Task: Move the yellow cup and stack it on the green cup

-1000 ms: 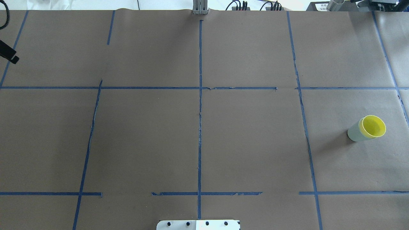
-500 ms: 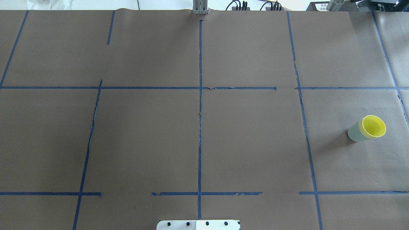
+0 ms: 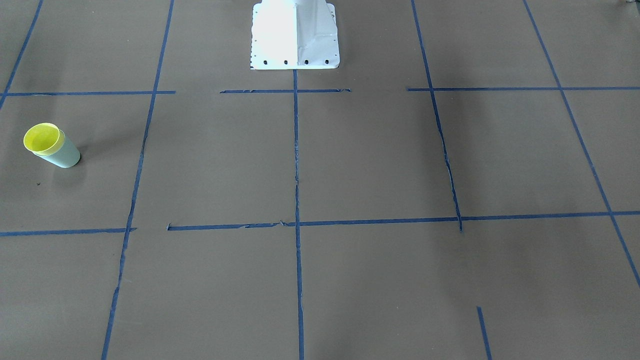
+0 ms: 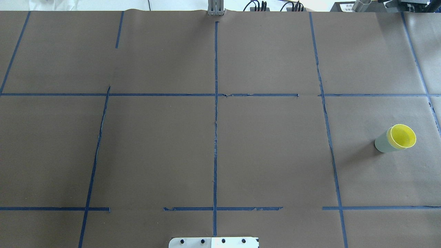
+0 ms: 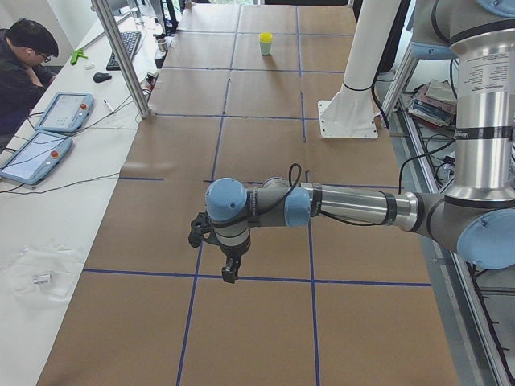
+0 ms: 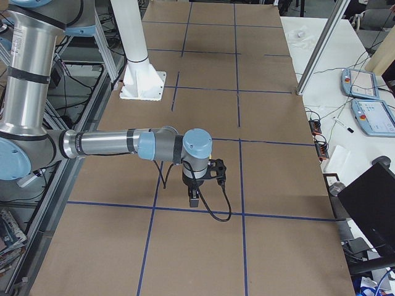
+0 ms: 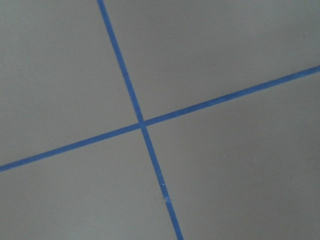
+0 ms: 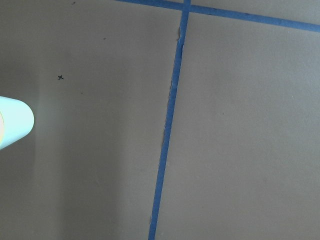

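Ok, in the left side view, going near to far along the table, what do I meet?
The left gripper → the white pedestal base → the yellow cup seated in the green cup, at the far end.

The yellow cup (image 4: 401, 136) sits nested inside the green cup (image 4: 381, 144). Its bright rim and a narrow band of wall show above the pale mint rim. Both cups are plain, smooth-walled, tapered towards the base and without handles. The stacked pair stands upright, mouth up, on the brown desk (image 4: 241, 155), far out on the robot's right side.
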Robot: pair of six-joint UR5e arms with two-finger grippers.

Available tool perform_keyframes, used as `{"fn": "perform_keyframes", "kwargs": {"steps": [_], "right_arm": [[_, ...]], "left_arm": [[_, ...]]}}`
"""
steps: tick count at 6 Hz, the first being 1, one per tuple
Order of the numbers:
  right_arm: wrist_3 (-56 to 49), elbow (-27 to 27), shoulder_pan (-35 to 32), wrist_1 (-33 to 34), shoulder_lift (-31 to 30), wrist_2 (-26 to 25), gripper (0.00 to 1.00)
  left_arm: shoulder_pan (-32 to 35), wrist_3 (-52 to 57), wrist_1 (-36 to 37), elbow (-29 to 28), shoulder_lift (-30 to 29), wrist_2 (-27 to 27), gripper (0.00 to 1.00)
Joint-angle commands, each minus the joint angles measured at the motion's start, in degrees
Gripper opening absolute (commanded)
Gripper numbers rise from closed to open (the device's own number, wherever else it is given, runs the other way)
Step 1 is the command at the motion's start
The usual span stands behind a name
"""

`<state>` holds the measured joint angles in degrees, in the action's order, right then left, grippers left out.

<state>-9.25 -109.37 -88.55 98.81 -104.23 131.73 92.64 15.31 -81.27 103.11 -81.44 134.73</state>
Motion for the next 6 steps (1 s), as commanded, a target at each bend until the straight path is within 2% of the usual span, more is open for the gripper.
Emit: {"fn": "perform_keyframes", "kwargs": {"steps": [1,2,6], "right_arm": [[0.0,-0.1,0.0,0.0,0.0,0.0,1.00],[0.0,-0.1,0.0,0.0,0.0,0.0,1.00],[-0.2,-0.1,0.0,-0.2,-0.1,-0.1,1.00]], "left_arm": [[0.3,-0.9,0.0,7.0,7.7,0.1,1.00],[0.3,-1.2,0.0,9.0,9.7,0.0,1.00],[0.3,-0.7,-1.2,7.4,8.9,-0.1,1.00]]}}
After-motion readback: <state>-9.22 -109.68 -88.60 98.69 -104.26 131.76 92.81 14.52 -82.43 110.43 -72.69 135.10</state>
